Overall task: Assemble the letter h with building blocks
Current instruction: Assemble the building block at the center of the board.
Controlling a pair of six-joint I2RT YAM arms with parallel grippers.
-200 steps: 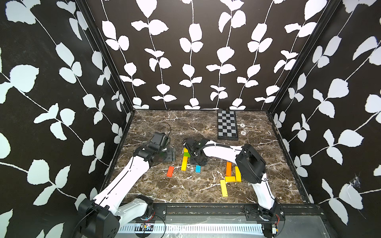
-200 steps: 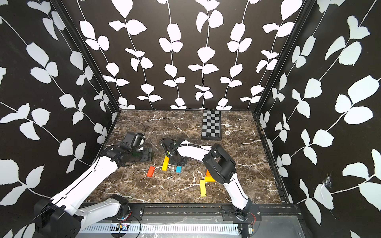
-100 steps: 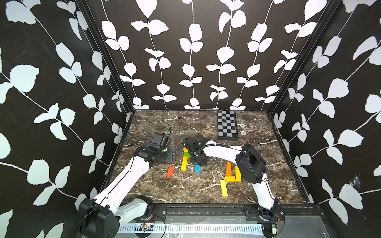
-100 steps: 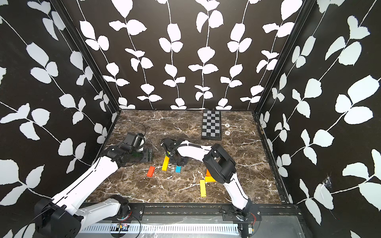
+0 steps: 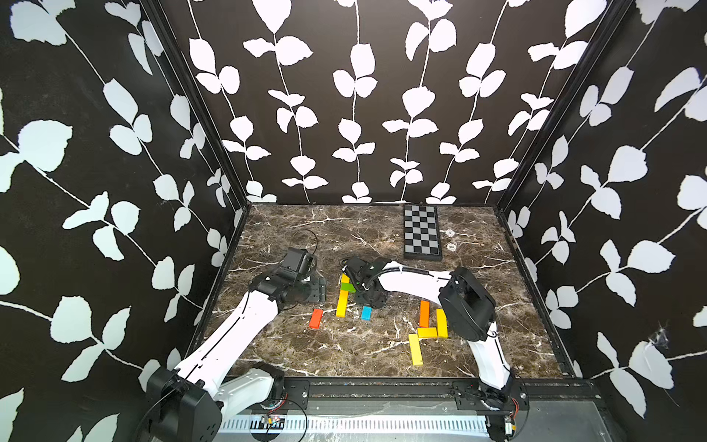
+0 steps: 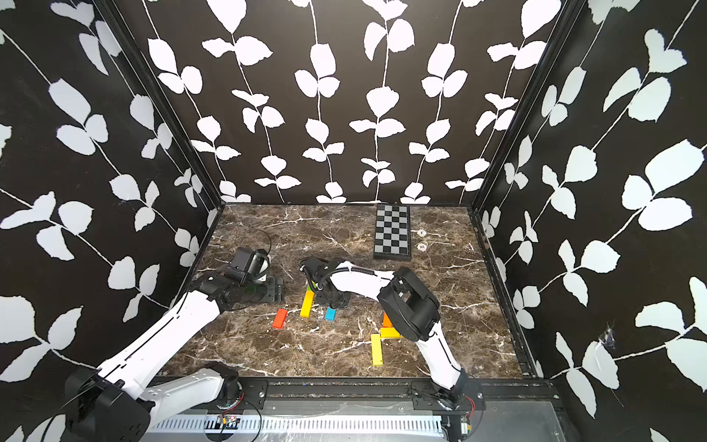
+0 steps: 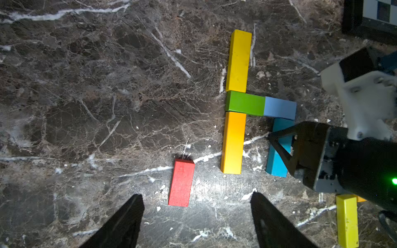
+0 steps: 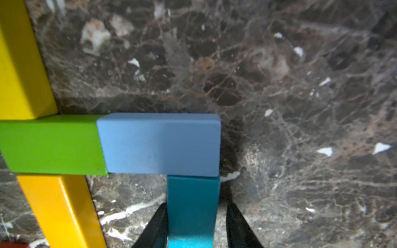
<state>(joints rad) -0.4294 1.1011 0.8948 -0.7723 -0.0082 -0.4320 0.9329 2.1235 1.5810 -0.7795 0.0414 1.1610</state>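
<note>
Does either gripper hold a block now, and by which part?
Nothing is gripped. The right gripper straddles the teal block across its width, a gap showing beside one finger. The left gripper is open and empty.

We note: yellow bar (image 8: 19, 64) glossy; light-blue block (image 8: 159, 143) ahead of right gripper (image 8: 196, 206) matt, smooth; tabletop (image 8: 300, 107) polished, marble-look.

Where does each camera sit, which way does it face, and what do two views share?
Top views: high in front, looking down on the marble table; left arm and right arm show.
Left wrist: above the left claw, facing down at the red block; its open fingertips and the right claw show.
Right wrist: close above the right claw, facing the teal block; only fingertips show.
Shared: both wrist views show the green block.
</note>
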